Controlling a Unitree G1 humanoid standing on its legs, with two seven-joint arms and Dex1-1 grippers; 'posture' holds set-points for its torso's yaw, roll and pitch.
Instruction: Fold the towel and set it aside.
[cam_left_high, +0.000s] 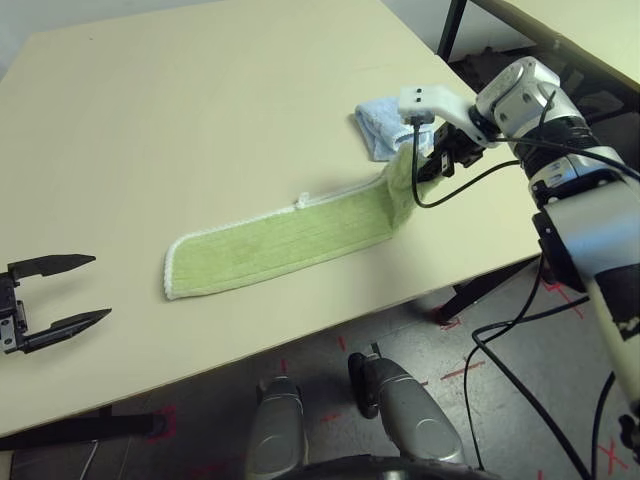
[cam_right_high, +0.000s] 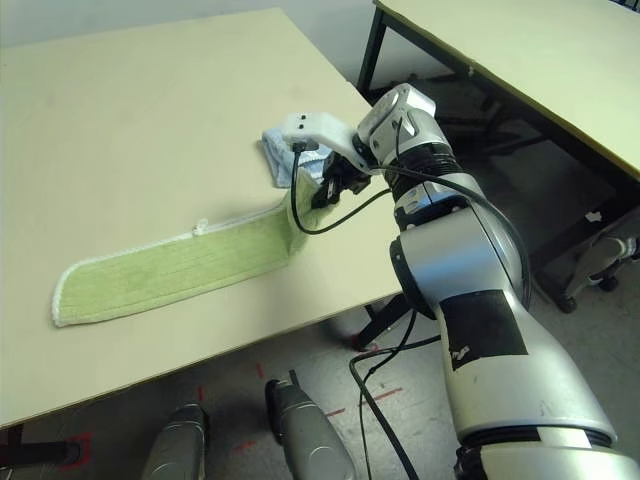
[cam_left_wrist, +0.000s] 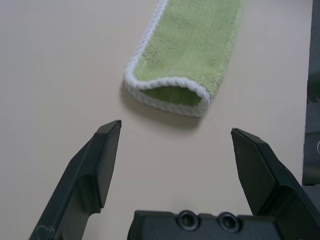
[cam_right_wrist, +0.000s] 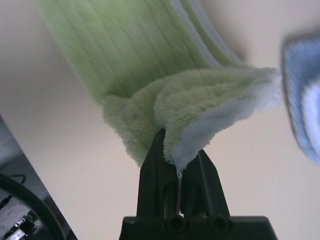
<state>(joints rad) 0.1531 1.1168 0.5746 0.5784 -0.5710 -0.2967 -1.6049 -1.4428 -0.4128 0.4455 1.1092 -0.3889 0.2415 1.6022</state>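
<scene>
**Right gripper pinches one end of the towel, ready for the lengthwise fold**

Nearest the robot, the left gripper (cam_left_high: 62, 300) hangs over the bare front-left part of the pale beige wooden table (cam_left_high: 200, 120), its two black fingers spread wide and holding nothing. Its wrist view shows it aimed at the towel's near end, a short way off and not touching.

Beyond it lies the long, narrow light green ribbed terry towel with white stitched edging (cam_left_high: 290, 240), already doubled into a strip that runs diagonally across the table, a small white tag (cam_left_high: 301, 201) on its far edge.

At the strip's far right end, the right gripper (cam_right_wrist: 177, 150) is clamped shut on the towel's corner, lifting that end clear of the table while the rest lies flat.

Just behind it sits a small folded light blue cloth (cam_left_high: 380, 125), close to the raised end.

The step in hand looks like a short fold of the right end. Next, the pinched end should probably travel a short way toward the left end and land squarely on the right part of the strip, clear of the blue cloth, without dragging the strip askew.
</scene>
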